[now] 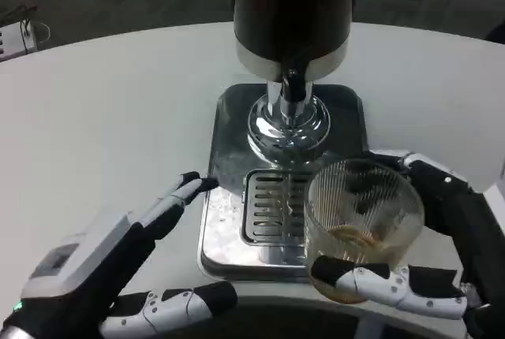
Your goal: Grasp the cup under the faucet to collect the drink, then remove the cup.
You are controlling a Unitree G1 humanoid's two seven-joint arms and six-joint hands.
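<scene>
A ribbed clear glass cup (363, 225) with a little amber drink at its bottom is held in the air over the front right of the drip tray. My right hand (442, 268) grips it, fingers wrapped around both its near and far sides. Behind and to the left of the cup, the dark dispenser (290, 16) stands on its chrome stem with the faucet (290, 87) pointing down. My left hand (126, 268) hovers open at the front left, its fingertips (189, 185) near the tray's left edge, holding nothing.
The steel drip tray (229, 158) with its slotted grate (272, 209) lies in the middle of the round white table (102, 118). The table's front edge runs just below the tray. A pale device (16, 39) sits at the far left.
</scene>
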